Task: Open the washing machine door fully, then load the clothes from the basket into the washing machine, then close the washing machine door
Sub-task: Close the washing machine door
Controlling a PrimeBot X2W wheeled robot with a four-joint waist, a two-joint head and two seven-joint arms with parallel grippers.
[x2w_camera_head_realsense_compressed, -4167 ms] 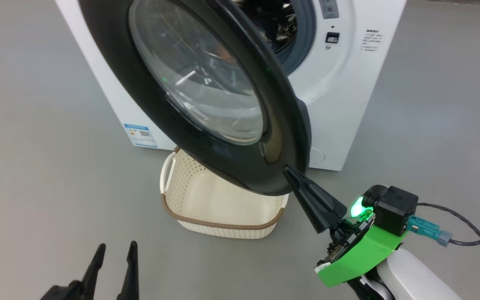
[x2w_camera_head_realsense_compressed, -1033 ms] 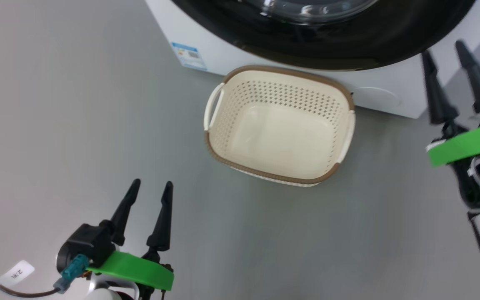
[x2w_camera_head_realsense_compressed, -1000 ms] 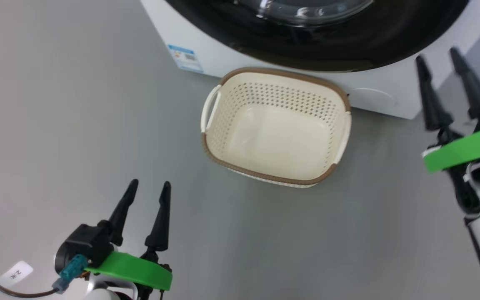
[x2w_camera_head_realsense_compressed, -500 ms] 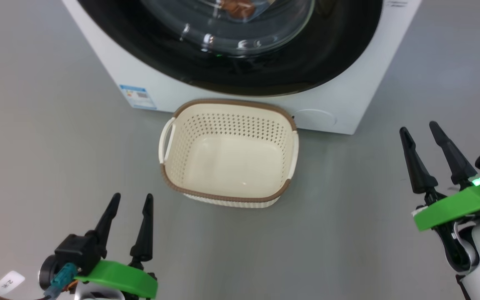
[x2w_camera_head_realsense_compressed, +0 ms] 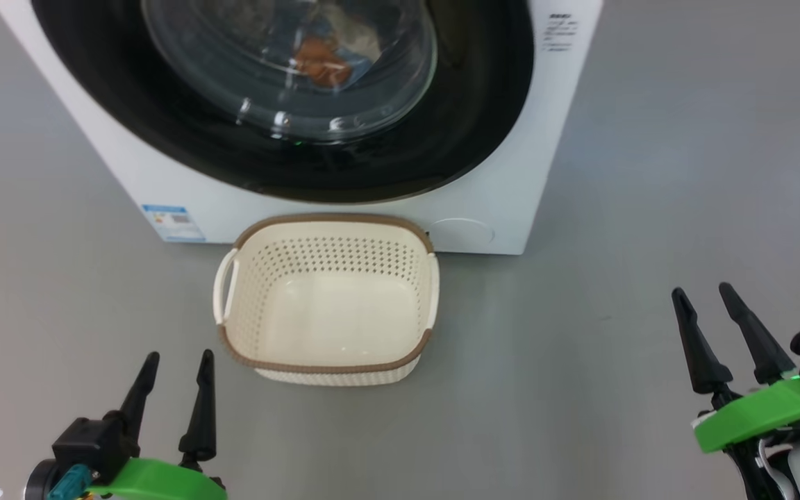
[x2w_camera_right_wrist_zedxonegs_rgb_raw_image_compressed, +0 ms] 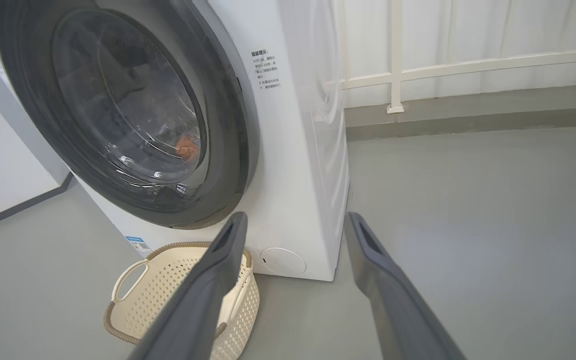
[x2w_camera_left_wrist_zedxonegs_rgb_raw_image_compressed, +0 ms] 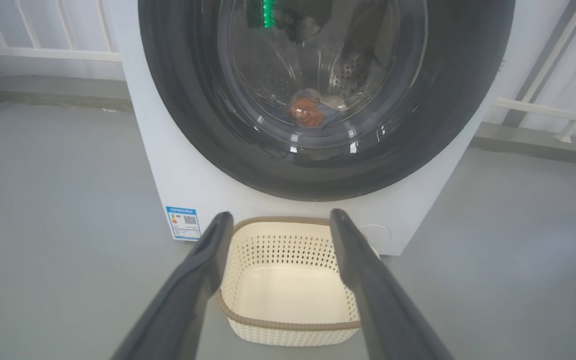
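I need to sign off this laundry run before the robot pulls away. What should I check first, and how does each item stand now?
1. basket emptied: ok, nothing lies in it.
2. clothes inside the drum: ok, printed fabric shows behind the glass.
3. washing machine door shut: ok, its black rim sits against the white front.
4. Latch engaged: cannot tell.
5. left gripper free: ok, fingers apart, holding nothing.
6. right gripper free: ok, fingers apart, holding nothing, off to the machine's side.
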